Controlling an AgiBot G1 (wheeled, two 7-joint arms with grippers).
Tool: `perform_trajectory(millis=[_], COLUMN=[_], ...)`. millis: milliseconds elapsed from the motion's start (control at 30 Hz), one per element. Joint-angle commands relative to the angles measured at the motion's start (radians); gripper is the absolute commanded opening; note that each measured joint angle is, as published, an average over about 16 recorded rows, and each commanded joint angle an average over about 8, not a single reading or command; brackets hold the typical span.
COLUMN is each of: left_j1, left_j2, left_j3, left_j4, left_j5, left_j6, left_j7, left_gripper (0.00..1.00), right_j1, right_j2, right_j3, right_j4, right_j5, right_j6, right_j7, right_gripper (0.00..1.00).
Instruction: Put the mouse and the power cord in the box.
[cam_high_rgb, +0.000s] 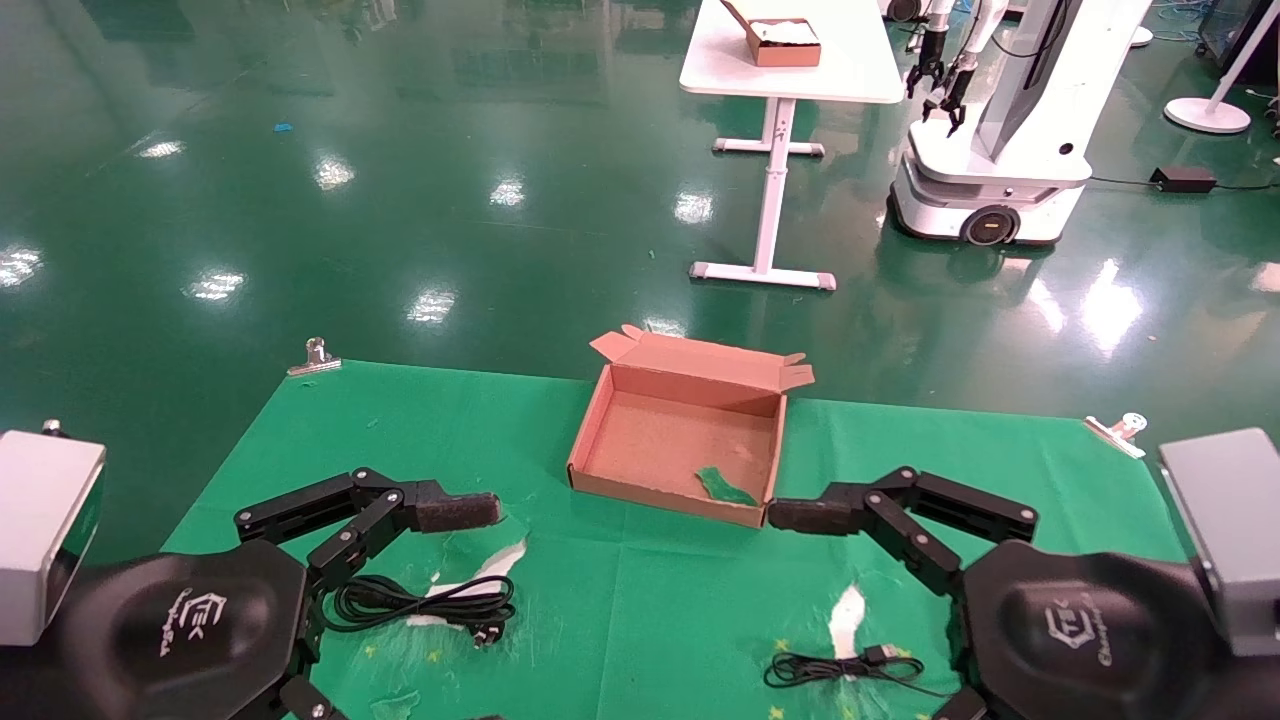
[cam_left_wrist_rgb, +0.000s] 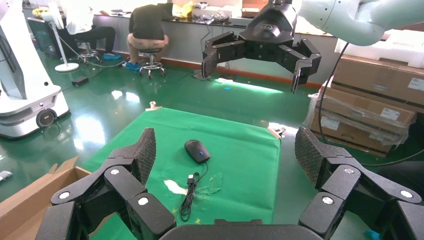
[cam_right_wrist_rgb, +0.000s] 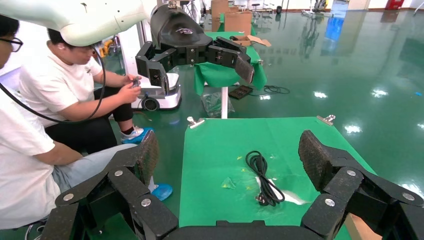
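Both spread-open hands, left hand (cam_high_rgb: 455, 512) and right hand (cam_high_rgb: 810, 515), flank the box (cam_high_rgb: 600, 415); cords lie beneath.

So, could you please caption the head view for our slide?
Both open grippers, left gripper and right gripper, flank the box; power cord lies near-left.

left gripper (cam_high_rgb: 455, 512) housing: white logo, reads roughly "TEK", script below illegible
right gripper (cam_high_rgb: 800, 516) housing: same "TEK" logo, small script unreadable
boxes (cam_left_wrist_rgb: 372, 107) past the left gripper: white labels, unreadable
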Motion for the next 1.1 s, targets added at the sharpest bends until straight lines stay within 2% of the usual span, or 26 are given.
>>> perform_trajectory(millis=[33,1100], left_j1=[0.0,0.0], left_j2=[0.0,0.0], left_j3=[0.0,0.0], left_j4=[0.0,0.0], left_j5=[0.0,0.0], left_j6=[0.0,0.0], left_j7=[0.0,0.0], left_gripper=[1.0,1.0], right_j1=[0.0,0.0], right_j2=[0.0,0.0], right_j3=[0.0,0.0], right_j4=[0.0,0.0], right_j5=[0.0,0.0], right_j6=[0.0,0.0], right_j7=[0.0,0.0], right_gripper=[1.0,1.0])
